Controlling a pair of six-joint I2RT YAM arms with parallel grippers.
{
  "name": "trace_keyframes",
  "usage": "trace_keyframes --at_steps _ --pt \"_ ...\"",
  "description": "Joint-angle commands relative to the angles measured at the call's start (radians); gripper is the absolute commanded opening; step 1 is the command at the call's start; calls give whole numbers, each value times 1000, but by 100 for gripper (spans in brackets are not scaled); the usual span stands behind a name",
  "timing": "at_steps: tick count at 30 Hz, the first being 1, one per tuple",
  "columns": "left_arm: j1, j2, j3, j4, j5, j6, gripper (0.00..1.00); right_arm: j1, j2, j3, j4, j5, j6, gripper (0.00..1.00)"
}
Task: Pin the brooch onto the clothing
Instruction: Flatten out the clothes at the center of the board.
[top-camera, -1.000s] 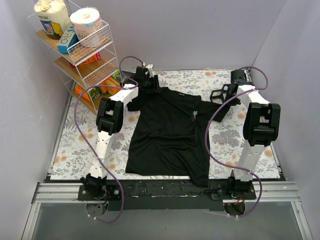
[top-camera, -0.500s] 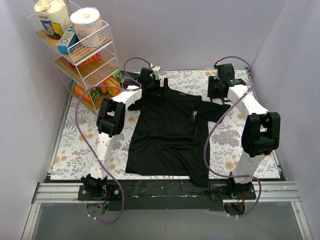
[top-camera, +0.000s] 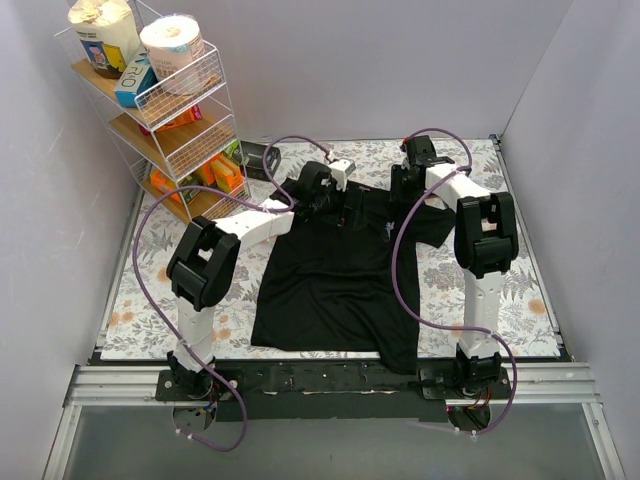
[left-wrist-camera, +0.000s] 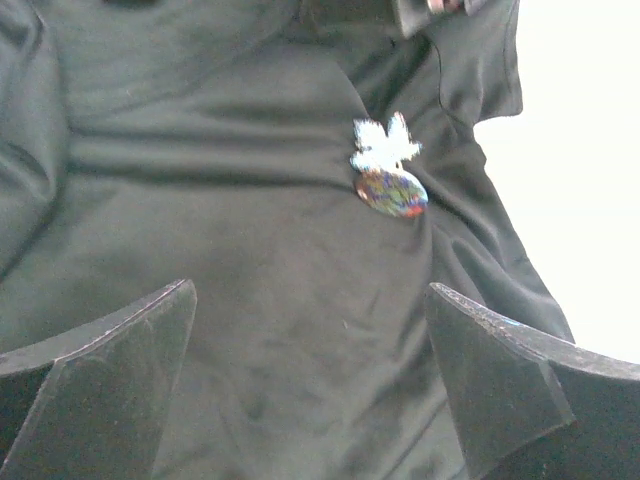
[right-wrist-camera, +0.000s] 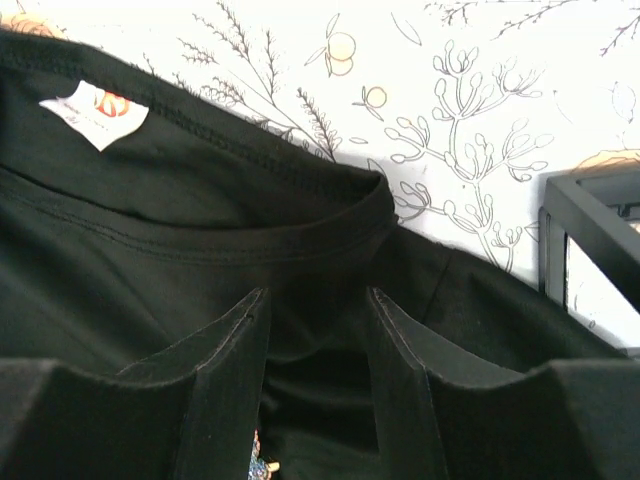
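The clothing (top-camera: 330, 280), a black T-shirt, lies flat on the floral tablecloth. The brooch (top-camera: 387, 232) sits on its chest near the right shoulder. In the left wrist view the brooch (left-wrist-camera: 390, 185) is a shiny pale shape above a mottled oval. It lies ahead of my left gripper (left-wrist-camera: 308, 290), which hovers wide open over the fabric (left-wrist-camera: 250, 250). My right gripper (right-wrist-camera: 317, 292) is open just below the collar (right-wrist-camera: 250, 240), with shirt fabric under the gap. The pale label (right-wrist-camera: 95, 112) shows inside the neck. Both grippers, left (top-camera: 335, 205) and right (top-camera: 400, 190), hang over the shirt's upper part.
A wire shelf rack (top-camera: 170, 110) with groceries stands at the back left. A small black frame box (top-camera: 262, 158) sits on the cloth beside it. A black frame box (right-wrist-camera: 590, 230) also shows at the right of the right wrist view. Purple cables loop from both arms.
Both arms swung inward over the shirt, the left from the left shoulder, the right from the right sleeve. Both grippers opened.
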Motion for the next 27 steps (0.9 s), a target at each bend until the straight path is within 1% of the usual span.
trace_keyframes --at_steps 1,4,8,9,12,14,15,16,17,19,21,22,24,27 --pt "-8 -89 -84 -1 -147 18 98 -4 31 91 -24 9 24 50" --pt "14 -86 -78 -39 -184 22 98 -4 41 79 -7 13 26 50" --pt "107 -65 -34 -31 -164 -23 98 -4 52 62 10 13 38 48" --pt "123 -40 -22 -30 -161 -27 98 -4 57 69 10 40 44 48" --pt "182 1 17 -2 -140 -37 98 -4 83 91 -1 51 53 45" --pt "222 47 35 10 -146 -58 98 -4 100 108 -3 55 62 37" --pt "233 59 43 15 -178 -66 98 -4 103 109 3 59 69 32" --pt "244 81 43 25 -183 -70 98 -5 107 114 8 65 73 24" --pt "262 93 46 44 -187 -75 98 -5 114 118 13 65 81 20" --pt "281 127 61 44 -161 -86 98 -8 135 155 22 62 92 15" --pt "304 178 80 36 -143 -104 98 -10 159 195 14 55 108 12" --pt "311 190 78 35 -124 -112 98 -16 188 215 8 45 116 9" --pt "333 204 54 42 -123 -136 98 -19 219 275 3 27 141 7" --pt "356 182 -4 70 -158 -164 98 -37 276 341 11 -36 183 1"
